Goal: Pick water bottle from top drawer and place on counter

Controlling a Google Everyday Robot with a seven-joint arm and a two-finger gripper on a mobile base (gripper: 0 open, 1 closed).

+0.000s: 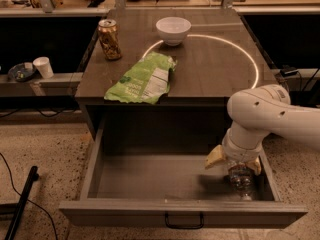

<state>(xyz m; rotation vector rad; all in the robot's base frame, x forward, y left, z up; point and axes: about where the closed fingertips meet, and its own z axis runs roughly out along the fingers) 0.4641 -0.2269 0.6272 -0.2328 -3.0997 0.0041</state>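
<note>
Speckled floor ringed the cabinet, its top drawer [150, 179] pulled open. Lowered into the drawer's right end, the pincer [234, 165] straddled the water bottle [242, 183] directly beneath it, seemingly lined up for lifting; it was open, not gripping. Beyond the pincer lay the counter [215, 69]

The white arm [272, 115] comes in from the right edge of the frame, bends at a rounded joint, and turns its wrist [241, 145] straight down. The claw [235, 165] hangs below that wrist, pointing downward in the lower right.
</note>
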